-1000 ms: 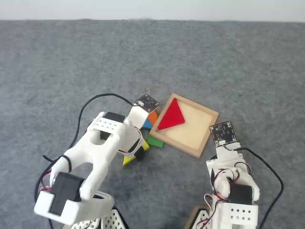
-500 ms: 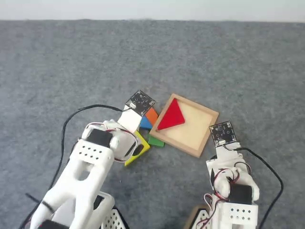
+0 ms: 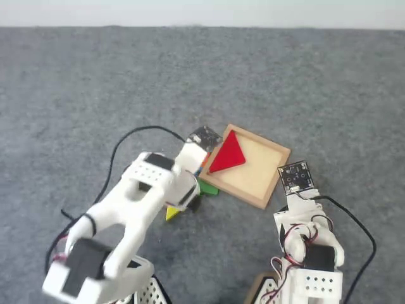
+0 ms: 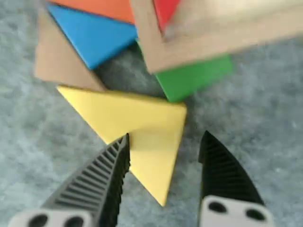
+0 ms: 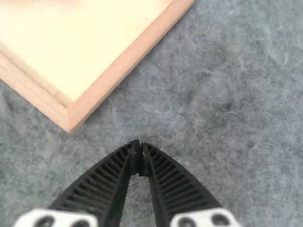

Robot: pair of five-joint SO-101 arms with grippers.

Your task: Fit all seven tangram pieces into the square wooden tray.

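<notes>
Left jaws back over yellow triangle (image 4: 152,126), parted

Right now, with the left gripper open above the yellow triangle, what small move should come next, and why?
Probably lower the left gripper and close it on the yellow triangle. Its jaws stand open over that piece's narrow end. The piece lies flat on the grey carpet outside the wooden tray, which holds just the red triangle.

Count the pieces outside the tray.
5: yellow triangle at the left tool, green piece against the tray, blue triangle, orange piece and tan piece beside them. Others may be hidden.
</notes>
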